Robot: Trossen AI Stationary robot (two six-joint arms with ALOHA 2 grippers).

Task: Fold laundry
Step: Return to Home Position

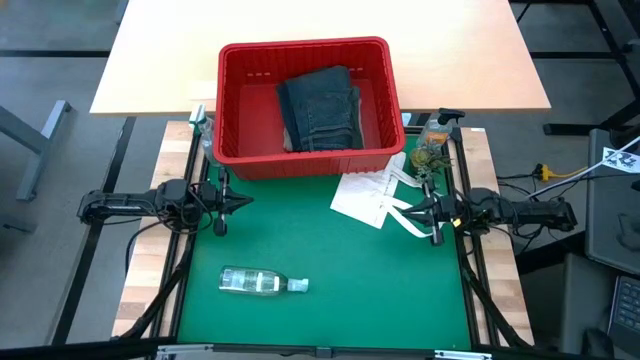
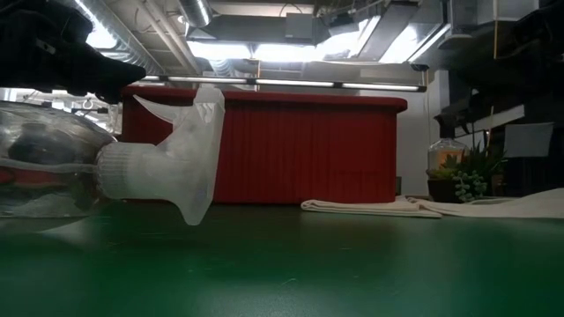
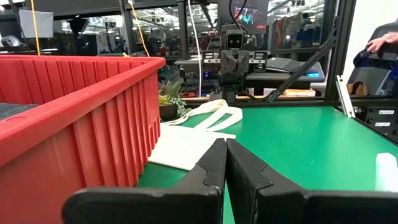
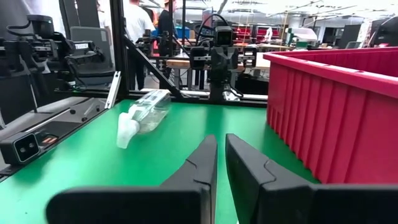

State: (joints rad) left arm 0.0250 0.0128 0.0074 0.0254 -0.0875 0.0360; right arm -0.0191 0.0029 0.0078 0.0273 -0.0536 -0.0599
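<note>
Overhead: folded denim jeans (image 1: 322, 105) lie inside red bin (image 1: 228, 100). Left gripper (image 1: 238, 203) sits off the bin's near-left corner, right gripper (image 1: 415, 209) off its near-right.
Low view: spray bottle (image 2: 185, 158) lies before the bin.
Left wrist: jaws closed, empty.
Right wrist: jaws closed, empty.

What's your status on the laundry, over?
Left tool and right tool shut, empty, at the sides. Folded jeans in red bin. Bottle lying on mat.
</note>
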